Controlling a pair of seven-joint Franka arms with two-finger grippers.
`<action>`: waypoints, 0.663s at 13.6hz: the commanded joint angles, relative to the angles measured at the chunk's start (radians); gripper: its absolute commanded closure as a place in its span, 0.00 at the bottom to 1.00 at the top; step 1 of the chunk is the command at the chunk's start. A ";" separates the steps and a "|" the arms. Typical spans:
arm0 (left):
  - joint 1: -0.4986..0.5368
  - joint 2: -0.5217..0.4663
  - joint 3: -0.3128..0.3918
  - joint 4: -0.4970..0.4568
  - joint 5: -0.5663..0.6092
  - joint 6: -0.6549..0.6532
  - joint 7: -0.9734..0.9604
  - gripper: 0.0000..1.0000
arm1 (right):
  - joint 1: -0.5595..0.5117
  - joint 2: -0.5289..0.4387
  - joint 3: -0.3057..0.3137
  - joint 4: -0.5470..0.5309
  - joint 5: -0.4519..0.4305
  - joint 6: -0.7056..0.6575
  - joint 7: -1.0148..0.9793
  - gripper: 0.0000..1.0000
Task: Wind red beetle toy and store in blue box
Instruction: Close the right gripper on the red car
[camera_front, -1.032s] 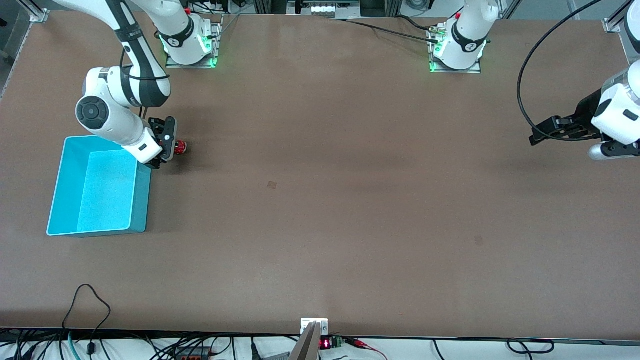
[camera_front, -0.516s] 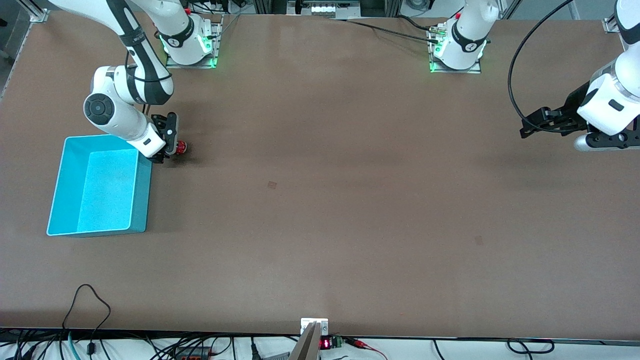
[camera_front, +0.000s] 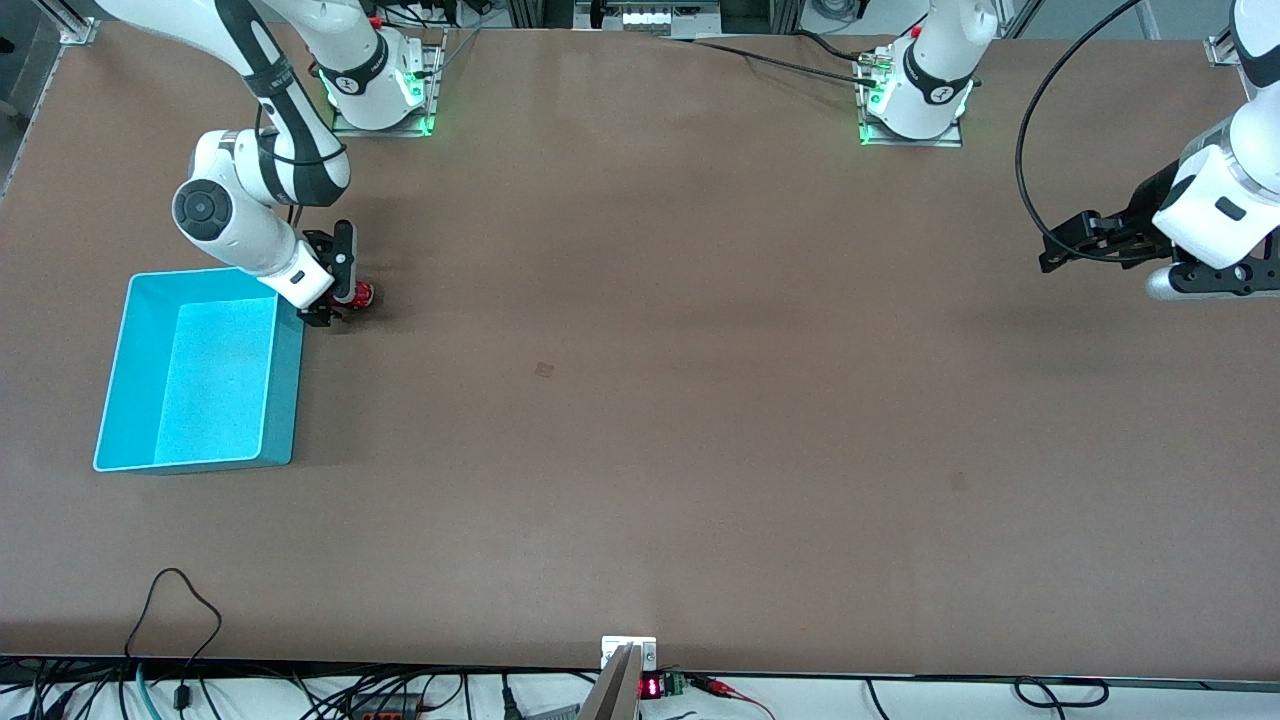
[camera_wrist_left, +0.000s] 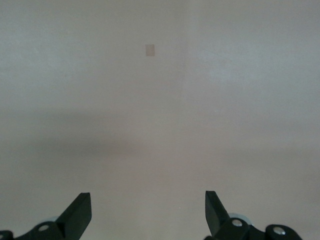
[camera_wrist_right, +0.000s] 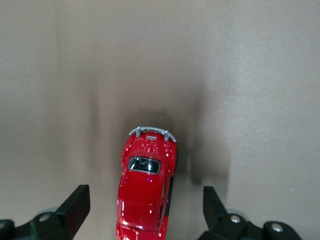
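Red beetle toy (camera_wrist_right: 145, 192) on table btwn wide-open right tool (camera_wrist_right: 142, 215) fingers, ungripped; left tool (camera_wrist_left: 148, 215) open, idle

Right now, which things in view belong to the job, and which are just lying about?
Job:
- red beetle toy, on the table beside the blue box
- blue box
- right claw, open around the toy

Lying about:
- small square mark on the table
- left claw, open, waiting above bare table

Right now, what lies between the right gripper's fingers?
The beetle sits on the table between the right gripper's open fingers, untouched, per the right wrist view.
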 joint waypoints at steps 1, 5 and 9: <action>-0.012 -0.001 0.014 0.019 0.000 -0.025 0.022 0.00 | -0.020 0.009 0.009 -0.011 -0.011 0.023 -0.012 0.00; -0.012 -0.001 0.015 0.019 0.000 -0.025 0.022 0.00 | -0.030 0.016 0.009 -0.021 -0.009 0.039 -0.006 0.00; -0.011 -0.001 0.015 0.019 -0.002 -0.025 0.022 0.00 | -0.030 0.010 0.009 -0.021 -0.009 0.036 -0.004 0.36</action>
